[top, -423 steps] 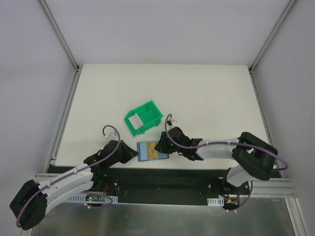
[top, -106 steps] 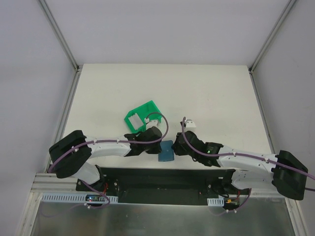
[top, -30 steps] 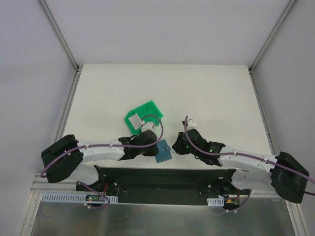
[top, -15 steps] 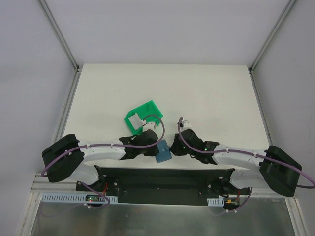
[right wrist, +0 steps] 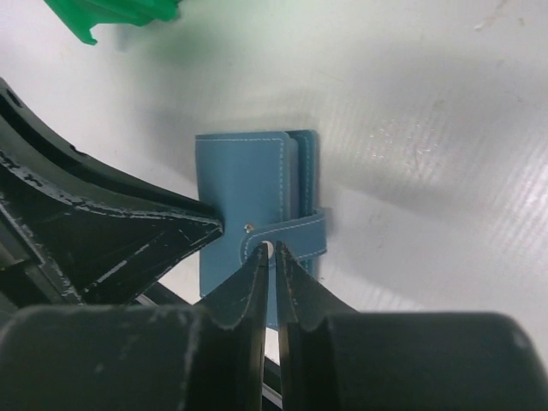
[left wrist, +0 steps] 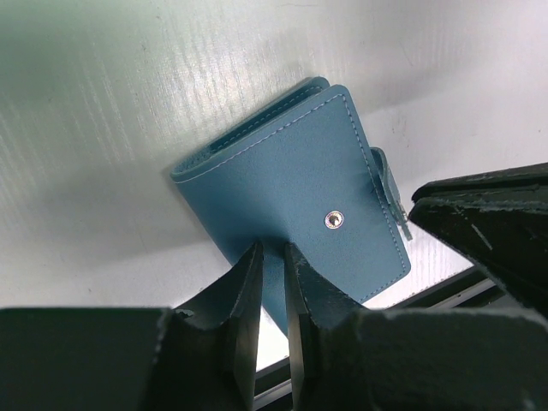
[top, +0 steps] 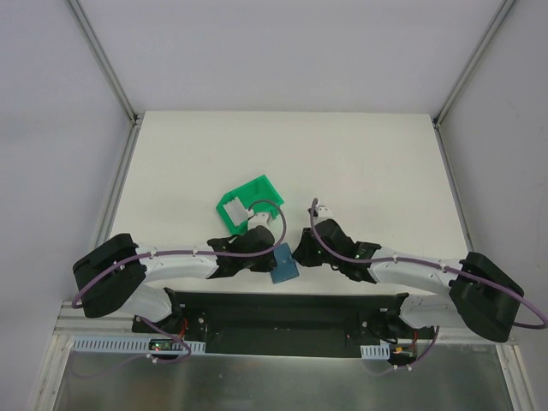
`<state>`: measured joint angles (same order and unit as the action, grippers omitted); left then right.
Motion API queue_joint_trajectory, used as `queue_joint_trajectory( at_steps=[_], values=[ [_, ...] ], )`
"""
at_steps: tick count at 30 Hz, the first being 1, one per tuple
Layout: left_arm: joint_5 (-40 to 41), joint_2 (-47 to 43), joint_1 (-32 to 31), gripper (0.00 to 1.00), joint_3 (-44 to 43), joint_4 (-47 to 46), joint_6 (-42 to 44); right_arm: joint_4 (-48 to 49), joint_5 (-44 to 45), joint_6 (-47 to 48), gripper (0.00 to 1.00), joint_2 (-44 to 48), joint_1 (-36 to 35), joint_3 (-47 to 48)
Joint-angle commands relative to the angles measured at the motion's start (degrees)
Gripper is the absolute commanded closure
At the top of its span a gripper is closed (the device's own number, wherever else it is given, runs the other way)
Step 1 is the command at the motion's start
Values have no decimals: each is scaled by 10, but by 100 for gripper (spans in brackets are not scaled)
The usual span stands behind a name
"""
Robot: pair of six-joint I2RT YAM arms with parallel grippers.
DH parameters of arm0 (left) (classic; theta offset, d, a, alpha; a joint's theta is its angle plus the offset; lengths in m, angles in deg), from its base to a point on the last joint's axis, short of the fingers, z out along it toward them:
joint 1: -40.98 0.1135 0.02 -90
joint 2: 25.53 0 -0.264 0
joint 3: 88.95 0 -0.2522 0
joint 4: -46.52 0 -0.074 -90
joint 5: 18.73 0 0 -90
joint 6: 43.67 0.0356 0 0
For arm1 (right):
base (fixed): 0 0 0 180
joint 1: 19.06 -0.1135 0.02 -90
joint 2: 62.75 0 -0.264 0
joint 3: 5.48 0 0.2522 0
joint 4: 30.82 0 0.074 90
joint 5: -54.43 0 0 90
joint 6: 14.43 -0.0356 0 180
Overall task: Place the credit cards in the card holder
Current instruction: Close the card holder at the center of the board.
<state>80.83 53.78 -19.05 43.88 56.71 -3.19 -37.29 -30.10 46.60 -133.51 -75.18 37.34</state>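
Top view: the holder lies folded at 6 o'clock on the counter, at the near edge. The left gripper meets it from 9 o'clock and the right gripper from 3 o'clock. The bin sits at 11 o'clock from the holder, just beyond the left wrist. A pale piece lies in the bin; we cannot tell if it is a card. No other cards show.

Left wrist view: the holder lies cover up, snap showing, folded edge toward 8 o'clock. The left gripper is nearly shut, its tips on top of the cover. We take this as a steadying touch, so the holder cannot slide while the other arm works.

Right wrist view: the strap wraps round from 3 o'clock onto the cover. The right gripper has its fingers nearly together at the strap's free end and seems to pinch it. We judge the aim is to work the strap closure: pressing it home or lifting it, we cannot say. Whether cards sit inside is hidden.
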Motion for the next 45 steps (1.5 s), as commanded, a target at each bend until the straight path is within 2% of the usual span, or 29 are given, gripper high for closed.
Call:
queue_joint_trajectory(
  at_steps=[1,16,21,24,26,29,33,39,45],
  values=[
    [16,7,-4,85,2,9,-8,35,-32,9,91,-19,1,30],
    [16,0,-4,84,3,8,-5,72,-49,-21,92,-66,-9,24],
    [10,-8,-6,82,4,8,2,76,-35,-28,92,-84,-13,22],
    [7,-25,-4,72,11,8,6,64,-18,-36,92,-89,-13,18],
    [8,-46,-4,59,21,8,7,59,-10,-42,92,-88,-13,14],
    [12,-78,-5,47,38,13,-6,57,-6,-53,92,-84,-14,5],
    [12,-103,-5,38,68,16,-45,59,1,-57,92,-83,-19,1],
    [5,-68,-4,36,70,3,-81,59,2,-54,92,-83,-21,5],
    [0,-43,-5,48,63,-24,-83,60,4,-53,91,-79,-21,2]
  ],
)
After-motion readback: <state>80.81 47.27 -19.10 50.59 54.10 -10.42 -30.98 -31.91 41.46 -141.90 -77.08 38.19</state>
